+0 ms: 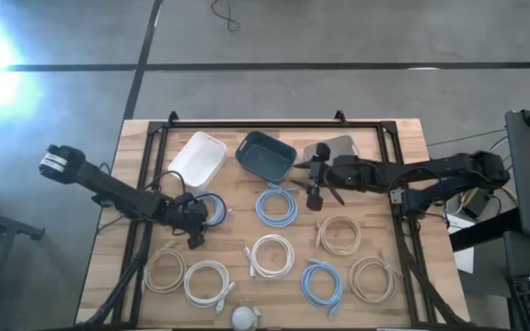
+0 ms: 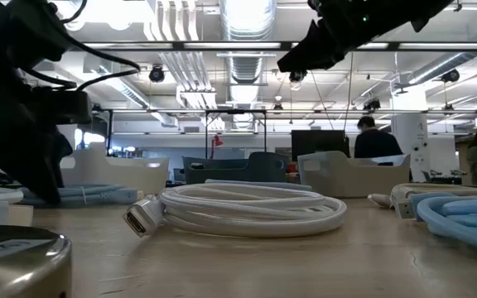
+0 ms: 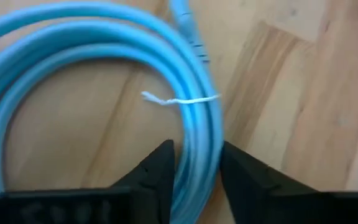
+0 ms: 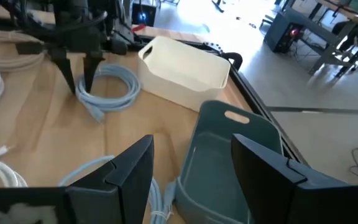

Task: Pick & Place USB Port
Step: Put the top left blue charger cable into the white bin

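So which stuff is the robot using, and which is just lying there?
Using: left gripper, jaws astride the blue cable; maybe the white bin beside it.
Lying about: other coils, teal bin, grey bin; right gripper waits above.

Wood table [image 1: 412, 147] on grey concrete floor, round metal obj [image 1: 244, 317] at near edge, people [image 2: 377, 138] in bkgd office, ceiling ducts [image 2: 247, 21] w/ bright lights overhead
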Controlling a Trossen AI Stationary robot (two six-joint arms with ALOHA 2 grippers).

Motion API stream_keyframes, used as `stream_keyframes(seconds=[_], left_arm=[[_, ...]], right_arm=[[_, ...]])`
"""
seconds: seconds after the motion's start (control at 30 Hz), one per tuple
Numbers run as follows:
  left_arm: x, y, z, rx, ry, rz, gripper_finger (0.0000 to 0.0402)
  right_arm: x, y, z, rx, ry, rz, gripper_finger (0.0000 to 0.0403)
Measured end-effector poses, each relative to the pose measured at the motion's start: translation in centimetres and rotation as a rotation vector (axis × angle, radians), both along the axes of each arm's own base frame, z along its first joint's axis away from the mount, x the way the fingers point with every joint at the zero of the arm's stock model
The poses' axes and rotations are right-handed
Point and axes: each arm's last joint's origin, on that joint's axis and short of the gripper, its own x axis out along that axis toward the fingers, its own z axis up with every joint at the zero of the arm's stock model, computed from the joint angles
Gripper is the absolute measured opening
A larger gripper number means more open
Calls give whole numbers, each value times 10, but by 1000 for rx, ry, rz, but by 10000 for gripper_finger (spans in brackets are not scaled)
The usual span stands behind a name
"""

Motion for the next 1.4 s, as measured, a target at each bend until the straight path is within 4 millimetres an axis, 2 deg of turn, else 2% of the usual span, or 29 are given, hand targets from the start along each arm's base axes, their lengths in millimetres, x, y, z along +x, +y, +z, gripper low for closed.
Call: stream_keyframes(seconds=[0.13, 0.17, 0.23, 0.37, 0.53, 0.7, 0.83, 1.0, 1.23, 1.4], left_arm=[[7, -3, 8, -37, -50, -19, 27], [8, -4, 10, -44, -50, -23, 24], [12, -6, 16, -41, -69, -35, 24], [28, -12, 40, -6, -160, -82, 24], [45, -13, 83, 242, -237, -100, 24], [53, -4, 127, 543, -299, 122, 35], [57, 8, 145, 619, -338, 266, 41], [59, 33, 138, 601, -302, 407, 39], [48, 77, 103, 609, -189, 624, 40], [38, 93, 73, 604, -169, 706, 40]], right_arm=[[3, -2, 0, -24, 8, 1, 210], [3, -3, 1, -25, 8, -2, 210], [3, -5, 1, -25, 6, -9, 210], [-1, -10, 6, -26, -13, -26, 210], [-3, -12, 10, -27, -28, -35, 210], [-4, -12, 11, -27, -31, -35, 210], [-4, -12, 11, -40, -28, -30, 210], [-4, -12, 11, -47, -27, -27, 210], [-4, -12, 11, -44, -28, -29, 210], [-4, -12, 11, -44, -28, -28, 210]])
